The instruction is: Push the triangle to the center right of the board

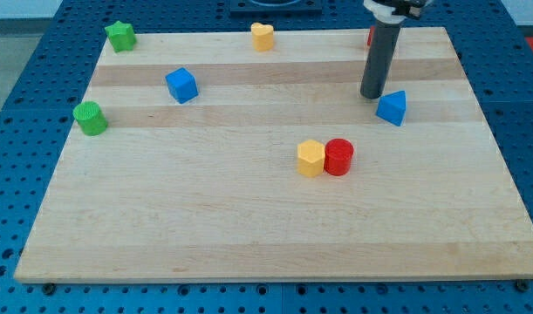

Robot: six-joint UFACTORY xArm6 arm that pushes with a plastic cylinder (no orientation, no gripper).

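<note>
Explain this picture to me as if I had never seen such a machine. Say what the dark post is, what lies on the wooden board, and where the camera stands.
There is one picture, from a single camera that looks down at a slant across a wooden board; where the camera is mounted is not on record. The dark post is the end of a robot arm. It has no hand and holds nothing; it only pushes blocks with my tip, which slides on the board.

My tip stands just to the view's left of the blue triangle, very close to it. Near the middle, a yellow block and a red cylinder sit side by side. At the view's left are a blue cube, a green cylinder and a green star-like block. A yellow heart-like block sits at the top edge. A sliver of red shows behind the post.
</note>
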